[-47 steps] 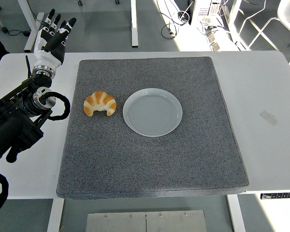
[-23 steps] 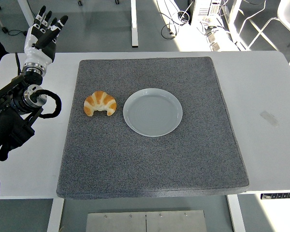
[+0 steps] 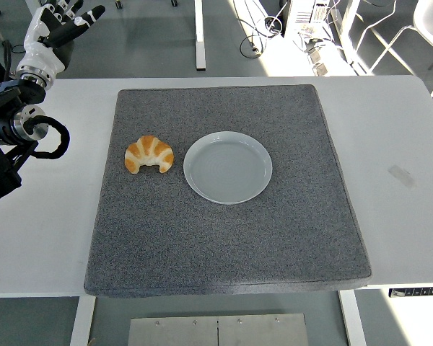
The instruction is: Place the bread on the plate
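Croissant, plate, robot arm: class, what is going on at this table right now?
Nothing is being held. The croissant lies on the grey mat, just left of the empty plate and not touching it. The left hand is up at the table's far left corner, fingers spread, well away from the croissant. The right arm is out of view. So the bread is not yet on the plate.
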Robot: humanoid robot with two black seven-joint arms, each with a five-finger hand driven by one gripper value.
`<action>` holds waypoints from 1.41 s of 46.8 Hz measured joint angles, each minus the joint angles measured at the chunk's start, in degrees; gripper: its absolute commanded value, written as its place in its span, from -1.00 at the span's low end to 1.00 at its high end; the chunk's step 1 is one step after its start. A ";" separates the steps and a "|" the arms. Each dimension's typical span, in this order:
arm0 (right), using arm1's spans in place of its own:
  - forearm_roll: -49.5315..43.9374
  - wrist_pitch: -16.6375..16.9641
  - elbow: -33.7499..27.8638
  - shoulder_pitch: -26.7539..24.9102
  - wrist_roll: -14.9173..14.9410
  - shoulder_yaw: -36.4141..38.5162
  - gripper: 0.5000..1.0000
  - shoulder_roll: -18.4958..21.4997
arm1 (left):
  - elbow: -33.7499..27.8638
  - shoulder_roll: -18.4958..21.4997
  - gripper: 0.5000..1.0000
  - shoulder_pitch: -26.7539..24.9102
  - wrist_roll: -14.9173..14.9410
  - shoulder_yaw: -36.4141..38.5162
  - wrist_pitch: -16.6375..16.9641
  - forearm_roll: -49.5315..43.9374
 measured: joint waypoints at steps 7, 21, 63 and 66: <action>0.00 0.00 0.00 -0.02 0.00 0.00 1.00 0.00 | -3.31 3.94 0.91 -2.97 0.66 7.08 1.76 0.05; 0.00 -0.01 0.00 -0.01 0.00 0.00 1.00 0.00 | -4.44 7.36 0.91 -8.35 5.70 21.43 2.13 2.57; 0.00 0.00 0.00 -0.01 0.00 0.00 1.00 0.00 | -20.58 11.56 0.85 -14.36 5.80 39.81 11.90 35.87; 0.00 0.00 0.00 0.00 0.00 0.00 1.00 0.00 | -20.58 11.37 0.85 -14.46 5.80 40.75 13.56 37.72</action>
